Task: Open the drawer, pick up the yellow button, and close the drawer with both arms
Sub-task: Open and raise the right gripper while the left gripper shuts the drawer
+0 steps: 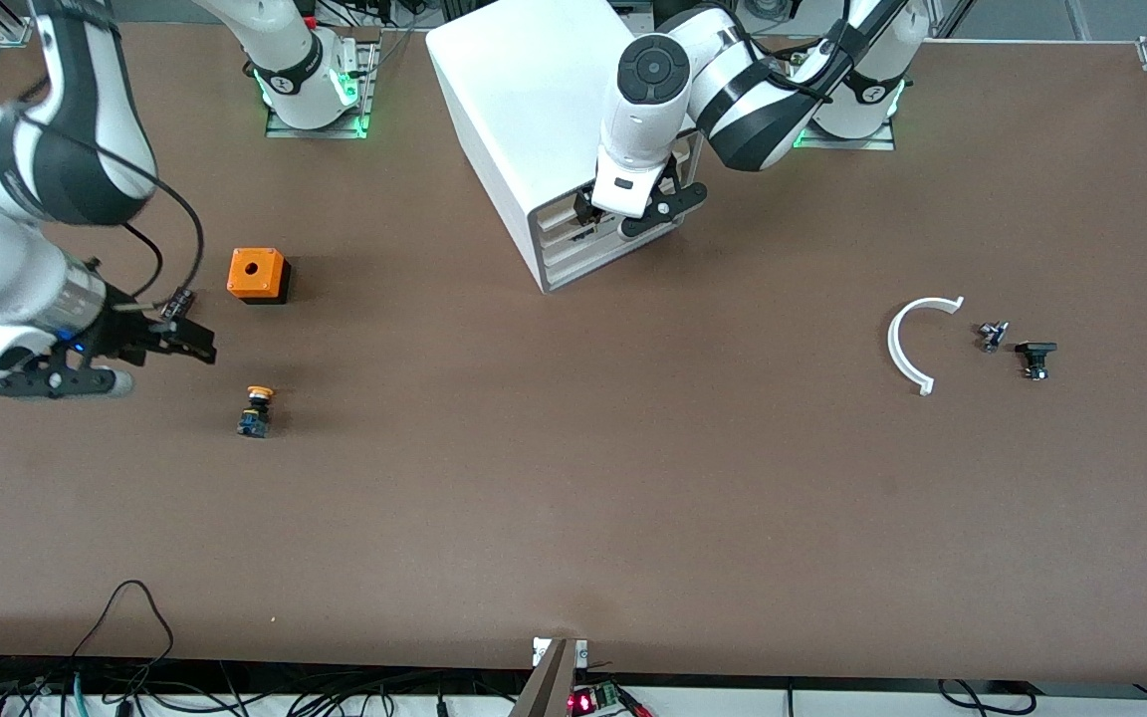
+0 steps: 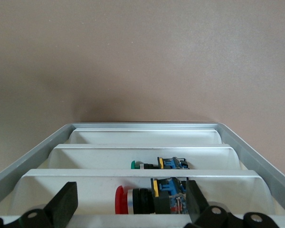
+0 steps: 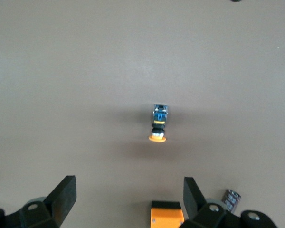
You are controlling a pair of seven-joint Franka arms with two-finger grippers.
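The white cabinet (image 1: 514, 100) stands at the robots' edge of the table. The drawer (image 1: 562, 215) is its top tray; no tray sticks out in the front view. My left gripper (image 1: 628, 214) is open at the cabinet's front, its fingers (image 2: 61, 205) on either side of the upper trays (image 2: 133, 173). A red-capped and a green-capped switch lie in lower trays. The button (image 1: 256, 410) lies on the table toward the right arm's end, nearer the front camera than the orange cube (image 1: 258, 275). My right gripper (image 1: 160, 363) is open and empty above the table beside both; its wrist view shows the button (image 3: 158, 123).
The orange cube also shows in the right wrist view (image 3: 167, 214). Toward the left arm's end lie a white curved piece (image 1: 907, 344) and two small black components (image 1: 992, 335), (image 1: 1035, 357). Cables hang along the table's front edge.
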